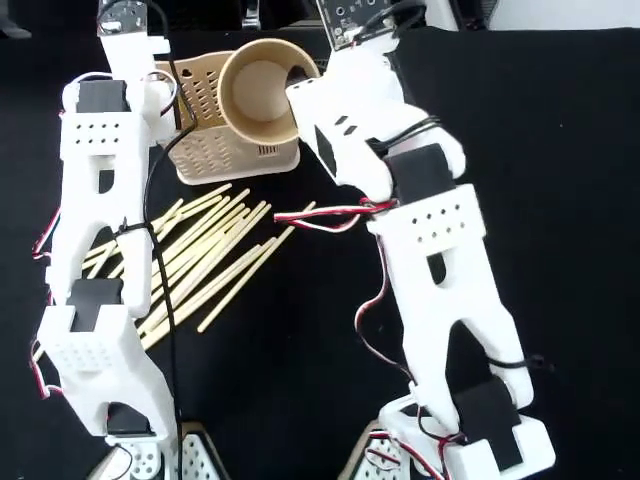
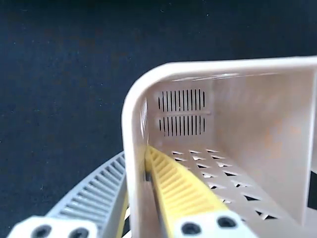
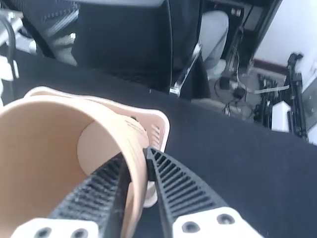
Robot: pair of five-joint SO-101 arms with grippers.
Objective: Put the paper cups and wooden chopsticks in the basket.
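Black desk [image 1: 560, 150], right tool [image 3: 134, 156] pinching the rim of a tan paper cup [image 1: 258, 95] tipped over the beige slotted plastic basket [image 1: 215, 150]. Left tool [image 2: 136, 153] clamps the basket's wall; pale wooden chopsticks [image 1: 200, 255] lie scattered at its 6 o'clock.

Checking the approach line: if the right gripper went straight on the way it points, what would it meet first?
Probably the basket, whose rim sits just beyond the paper cup it holds; depth is unclear.
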